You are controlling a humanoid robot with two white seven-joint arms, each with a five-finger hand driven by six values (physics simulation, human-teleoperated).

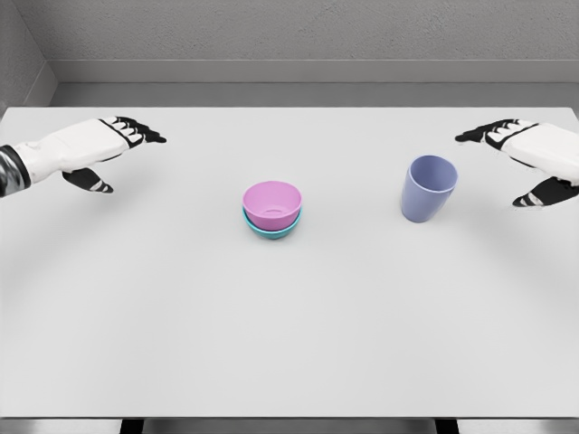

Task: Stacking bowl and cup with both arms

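Left hand comes in from the left edge, forearm roughly level, held above the surface at the far-left side. Black-tipped fingers extended and pointing right toward the middle, thumb dropped below the palm, apart from the fingers. Hand is relaxed and spread, gripping nothing, well apart from the bowls.

Centre of the surface: pink bowl sits upright, nested inside a teal bowl. Only the teal rim and lower wall show beneath the pink one. Pink bowl's inside looks empty. Stack stands a bit left of the midline, between the two hands.

Right of the stack, clearly apart from it: lavender-blue cup, upright, mouth up, tapering toward its base. Inside looks empty. It stands on its own on the surface, not touching the bowls.

Right hand enters from the right edge, mirror pose of the left: fingers stretched out pointing left, thumb hanging lower and separate. Spread, holding nothing. It is near the cup, up and to its right, with a visible gap and no contact.
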